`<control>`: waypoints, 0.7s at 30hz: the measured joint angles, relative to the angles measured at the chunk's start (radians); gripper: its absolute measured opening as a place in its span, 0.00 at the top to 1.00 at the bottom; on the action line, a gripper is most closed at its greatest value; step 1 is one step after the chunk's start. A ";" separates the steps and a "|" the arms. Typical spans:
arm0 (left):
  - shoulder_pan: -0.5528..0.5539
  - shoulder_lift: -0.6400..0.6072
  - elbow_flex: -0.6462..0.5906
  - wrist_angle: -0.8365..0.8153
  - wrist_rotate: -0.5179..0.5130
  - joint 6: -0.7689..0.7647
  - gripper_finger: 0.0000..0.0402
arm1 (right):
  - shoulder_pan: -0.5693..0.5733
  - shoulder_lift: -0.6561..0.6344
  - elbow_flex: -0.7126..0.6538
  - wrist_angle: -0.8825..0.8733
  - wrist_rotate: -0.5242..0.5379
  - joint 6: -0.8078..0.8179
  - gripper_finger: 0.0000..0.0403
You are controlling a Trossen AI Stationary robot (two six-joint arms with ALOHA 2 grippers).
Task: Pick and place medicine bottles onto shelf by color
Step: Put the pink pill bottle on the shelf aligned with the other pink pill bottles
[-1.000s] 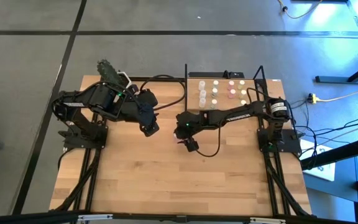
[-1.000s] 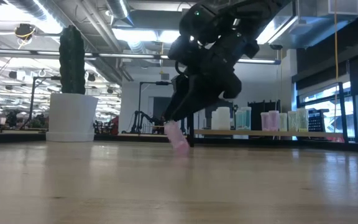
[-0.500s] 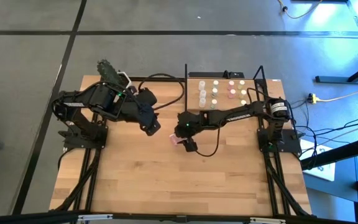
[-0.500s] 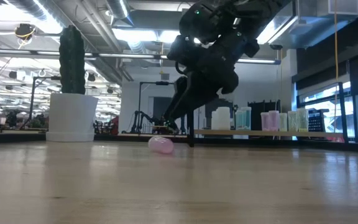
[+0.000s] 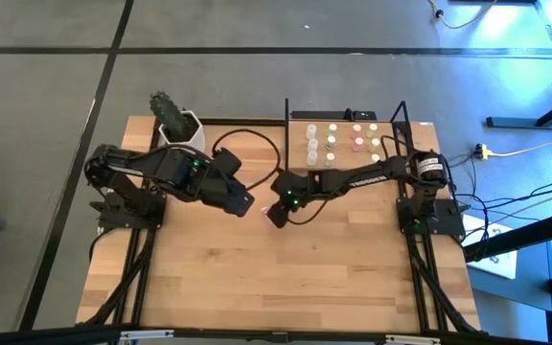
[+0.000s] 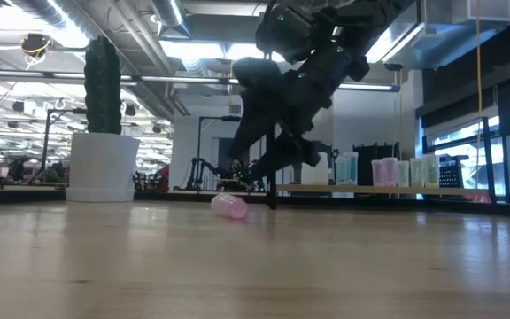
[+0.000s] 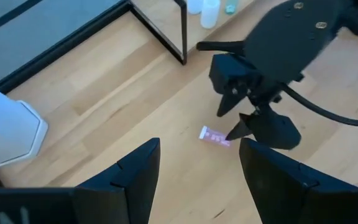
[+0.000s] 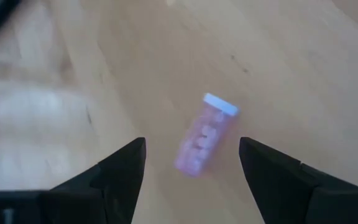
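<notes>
One bottle down: small pink translucent medicine bottle with a white cap (image 8: pixel 205 135) is seen lying on its side on the light-wood tabletop (image 5: pixel 276 278), near the middle, nearer the far edge, off the shelf.
Right gripper (image 5: pixel 277 215): hung just above the fallen bottle, fingers (image 8: pixel 122 173) spread wide on either side of it, nothing gripped.
Left gripper (image 5: pixel 247 203): held well above the table, left of the bottle, jaws part open, nothing held; its fingers (image 7: pixel 138 174) are pointed at the bottle.
Gap between grippers: wide in height; only the right one is near the bottle.
Shelf: light-wood rectangular board with thin black metal uprights (image 5: pixel 391 132), set at the far edge, right of centre.
Shelf load: roughly a dozen small bottles (image 5: pixel 333 142) stood upright in rows; white, greenish and pink caps are made out.
Far-left corner: white hexagonal pot with a green cactus (image 5: pixel 178 129).
</notes>
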 joint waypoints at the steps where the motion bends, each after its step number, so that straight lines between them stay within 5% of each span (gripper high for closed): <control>1: 0.000 0.000 -0.003 0.000 -0.001 0.000 0.47 | 0.007 0.000 0.000 0.007 0.005 0.029 0.35; 11: 0.000 0.000 -0.005 0.000 -0.006 0.005 0.47 | 0.025 0.023 0.000 0.048 0.164 0.127 0.37; 21: 0.000 -0.001 -0.005 0.000 -0.008 0.008 0.47 | 0.010 0.038 0.000 0.098 0.132 0.140 0.42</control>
